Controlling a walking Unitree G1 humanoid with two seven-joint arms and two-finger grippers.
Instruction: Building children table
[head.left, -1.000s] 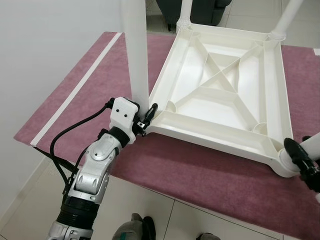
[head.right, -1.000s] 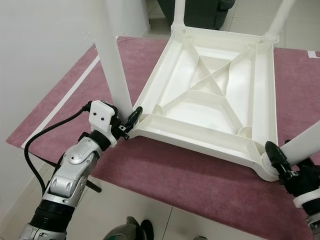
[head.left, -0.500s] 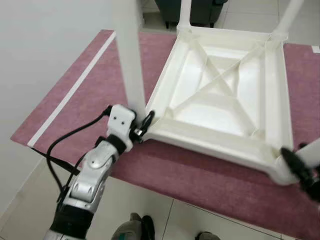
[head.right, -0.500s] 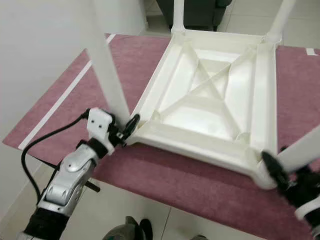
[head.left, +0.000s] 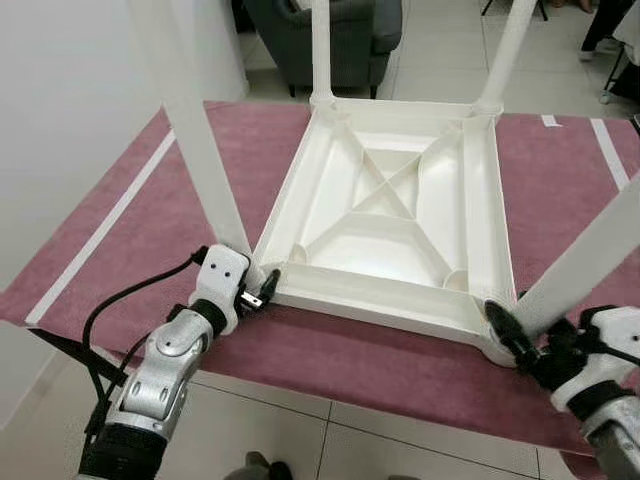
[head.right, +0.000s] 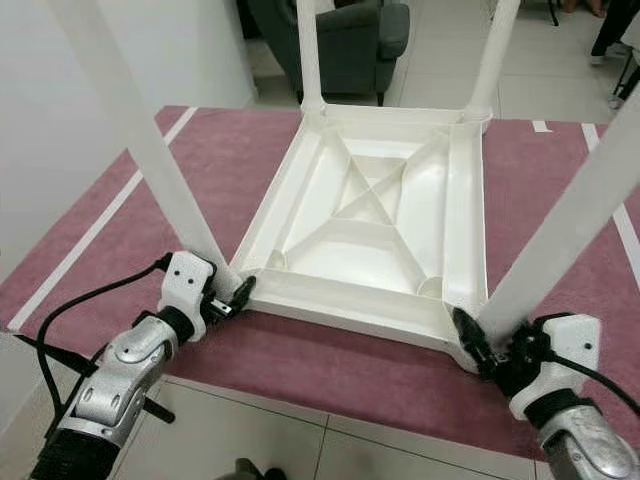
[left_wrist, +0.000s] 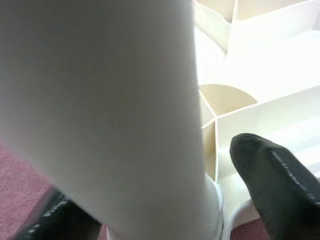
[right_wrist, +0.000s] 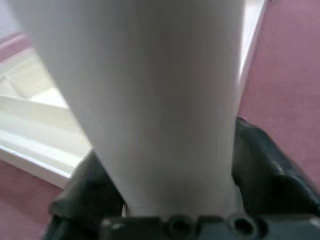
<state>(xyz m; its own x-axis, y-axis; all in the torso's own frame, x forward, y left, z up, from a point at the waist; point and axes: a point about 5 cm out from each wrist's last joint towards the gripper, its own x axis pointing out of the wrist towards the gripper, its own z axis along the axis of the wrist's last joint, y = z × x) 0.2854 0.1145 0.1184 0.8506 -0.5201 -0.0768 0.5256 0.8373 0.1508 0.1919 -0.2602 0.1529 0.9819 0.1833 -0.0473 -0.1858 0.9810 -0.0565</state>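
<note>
A white plastic children table (head.left: 385, 215) lies upside down on a maroon mat (head.left: 380, 355), with its legs pointing up. My left gripper (head.left: 255, 283) is at the base of the near-left leg (head.left: 205, 170). In the left wrist view its black fingers (left_wrist: 280, 175) sit on either side of that leg. At the near-right corner, my right gripper (head.left: 515, 325) is shut on the base of the near-right leg (head.left: 590, 260). In the right wrist view its fingers (right_wrist: 265, 165) press both sides of that leg. The two far legs (head.left: 320, 50) stand in their sockets.
A dark grey armchair (head.left: 350, 30) stands behind the mat. A white stripe (head.left: 100, 235) runs along the mat's left side, near a white wall (head.left: 60, 120). Pale floor tiles (head.left: 330, 440) lie past the mat's near edge.
The camera has risen and tilted back, so the whole table and the armchair come into view. Both grippers stay at the near legs' bases.
</note>
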